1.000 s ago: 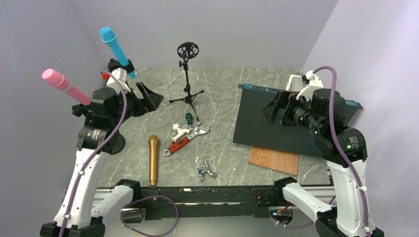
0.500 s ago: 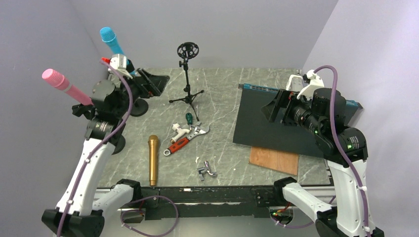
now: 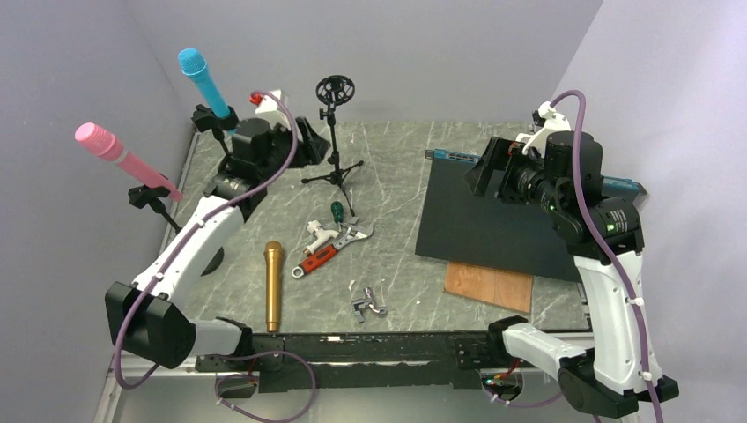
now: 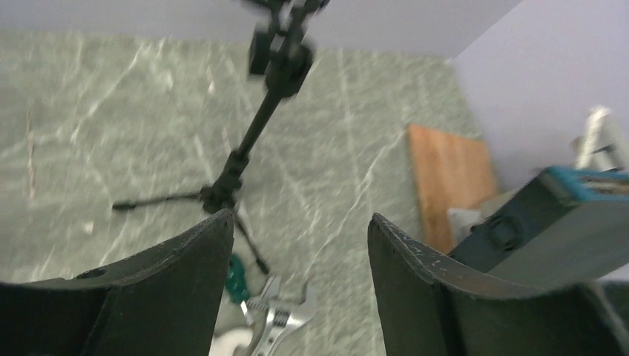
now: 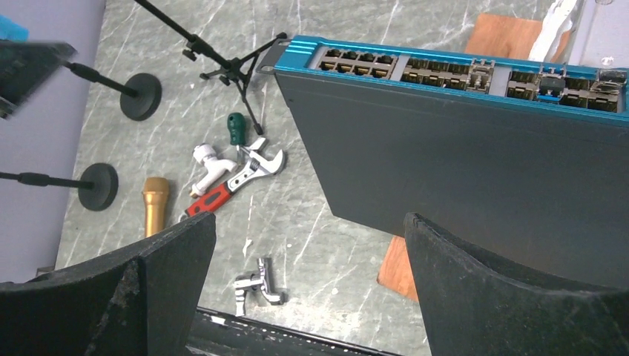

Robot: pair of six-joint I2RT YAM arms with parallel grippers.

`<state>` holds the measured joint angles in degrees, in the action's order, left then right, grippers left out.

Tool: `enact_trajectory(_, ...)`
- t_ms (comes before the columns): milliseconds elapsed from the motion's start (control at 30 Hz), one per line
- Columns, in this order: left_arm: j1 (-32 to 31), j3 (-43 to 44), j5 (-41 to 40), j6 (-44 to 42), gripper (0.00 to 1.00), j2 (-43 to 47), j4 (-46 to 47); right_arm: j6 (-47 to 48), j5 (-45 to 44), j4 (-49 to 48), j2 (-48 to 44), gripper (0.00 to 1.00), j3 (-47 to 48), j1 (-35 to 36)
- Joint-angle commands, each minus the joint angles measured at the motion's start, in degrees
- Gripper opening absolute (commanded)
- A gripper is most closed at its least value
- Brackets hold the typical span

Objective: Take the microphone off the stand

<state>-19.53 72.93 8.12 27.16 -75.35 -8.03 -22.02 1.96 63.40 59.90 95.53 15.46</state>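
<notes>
While the right gripper (image 5: 308, 219) hung released and empty well to the right of the tripod stand (image 3: 335, 154), the left arm had swung across. Half a second earlier it sat by the clip of the blue microphone (image 3: 204, 81), left of that stand. Now the left gripper (image 4: 297, 222) was just left of the tripod's pole and facing it, jaws parted with nothing between them. The blue microphone remained seated in its clip, up and to the left of the tripod stand. The pink microphone (image 3: 119, 154) stood farther left, also clipped. A gold microphone (image 3: 274, 286) lay flat on the table (image 3: 396, 264), nearer than the tripod and to its left. The tripod's ring mount (image 3: 335, 90) held nothing (so there was nothing to lift there). To my eye the removal had not begun, and the swing carried the left gripper away from both mounted microphones.
</notes>
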Motion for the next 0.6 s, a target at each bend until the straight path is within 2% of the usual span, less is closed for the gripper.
enact_trajectory(0,-1.4,-7.2,-7.5,-3.6,0.71,0.9,0.9,1.1,-1.6,0.5,0.2,1.0,2.4,0.0)
enact_trajectory(133,-1.6,-7.8,-8.9,-6.4,0.77,-3.5,-1.5,1.1,-1.1,0.9,0.8,1.0,2.2,0.1)
enact_trajectory(233,-1.4,-9.0,-4.9,-5.7,0.77,-6.3,2.6,1.2,-1.1,1.4,1.4,1.0,2.6,0.1)
enact_trajectory(400,0.8,-11.2,3.6,4.3,0.76,-11.7,14.3,1.5,-1.8,2.3,1.7,1.0,3.5,0.2)
enact_trajectory(500,2.0,-13.1,4.8,9.2,0.73,-14.2,20.9,1.3,-1.8,2.6,1.4,1.0,3.2,0.0)
enact_trajectory(567,2.5,-12.3,5.0,10.4,0.72,-16.2,21.6,1.3,-1.8,2.7,1.2,1.0,2.9,0.0)
